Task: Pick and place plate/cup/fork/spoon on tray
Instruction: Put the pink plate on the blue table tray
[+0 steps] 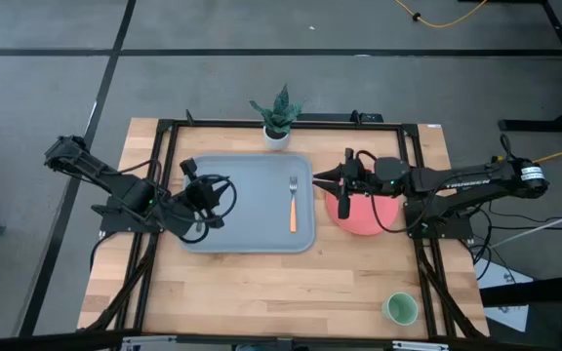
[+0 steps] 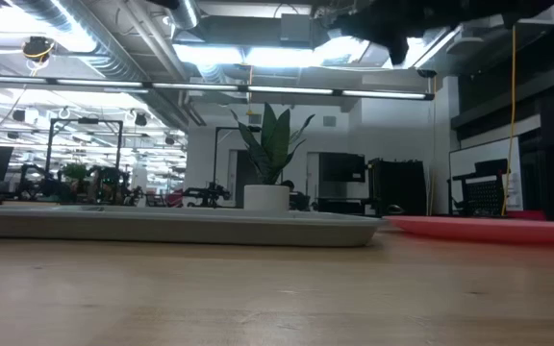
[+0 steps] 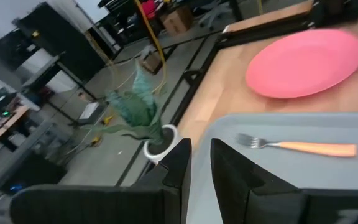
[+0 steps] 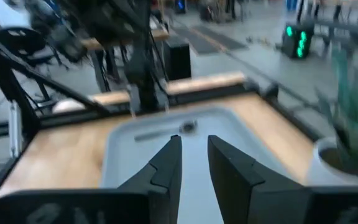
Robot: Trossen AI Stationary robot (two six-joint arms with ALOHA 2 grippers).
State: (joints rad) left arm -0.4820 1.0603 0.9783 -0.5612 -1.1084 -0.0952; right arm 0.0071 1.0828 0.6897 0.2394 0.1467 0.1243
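**Fork and spoon on the tray; plate and cup still on the bare table**

The fork (image 1: 293,206) lies on the tray (image 1: 252,171), near the tray's right edge, tines toward the far edge where the potted plant (image 1: 277,115) stands just beyond the rim. The plate (image 1: 369,216) rests flat on the wooden table (image 1: 261,292), just beside the tray's right edge and apart from it. The cup (image 1: 399,309) sits well away, near the table's front right corner. A spoon lies on the tray's left part.

The right gripper (image 1: 326,178) hangs above the gap between the tray's right edge and the plate, at the plate's far-left edge; its fingers (image 4: 166,165) stand a narrow gap apart with nothing between them. The left gripper (image 1: 224,195) waits over the left part of the tray, fingers (image 3: 179,162) likewise narrowly parted and empty.

The plate looks like the step in hand for the right arm. A flat plate offers only its rim, so the sound way is probably to widen the fingers, come down at the edge nearest the tray, and set one finger under the lip and one on top. Lifting only enough to clear the tray's low rim should keep the plate from tipping. The free middle of the tray gives room to set it down clear of the fork. A pinch too shallow may let the plate slip or scrape across the wood.
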